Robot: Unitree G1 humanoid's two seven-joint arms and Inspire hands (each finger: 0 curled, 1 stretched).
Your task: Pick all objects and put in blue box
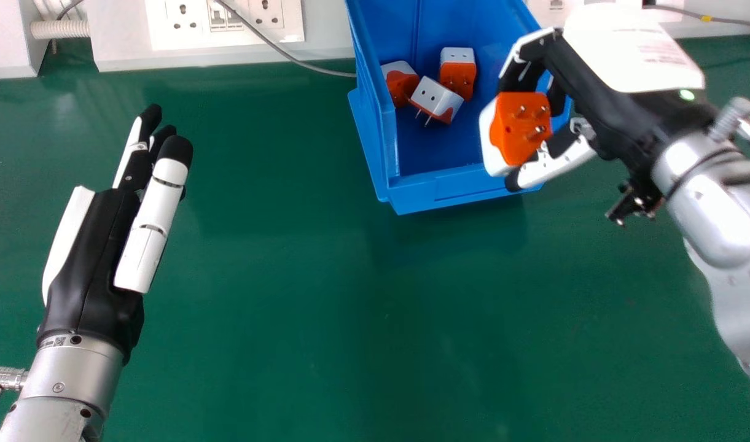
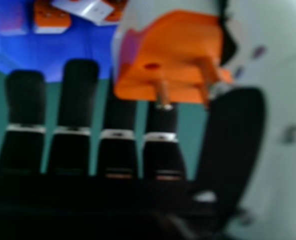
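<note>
Orange-faced adapter (image 1: pixel 523 126) pinched in my right hand (image 1: pixel 617 113), upper right, over the blue box's (image 1: pixel 442 190) rim for dropping, my left hand (image 1: pixel 92 252) straight-fingered at left.

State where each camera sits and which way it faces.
Head view: on the robot's head, facing forward and down at table and box; left hand, right hand and forearms show.
Right hand view: at the right hand, facing the box past its fingers and thumb.
Shared: held plug, box, plugs inside, table, right hand.

Head view bright, w/ glare on R forearm (image 1: pixel 712 215) & soft shadow by blue box (image 1: pixel 454 193).
</note>
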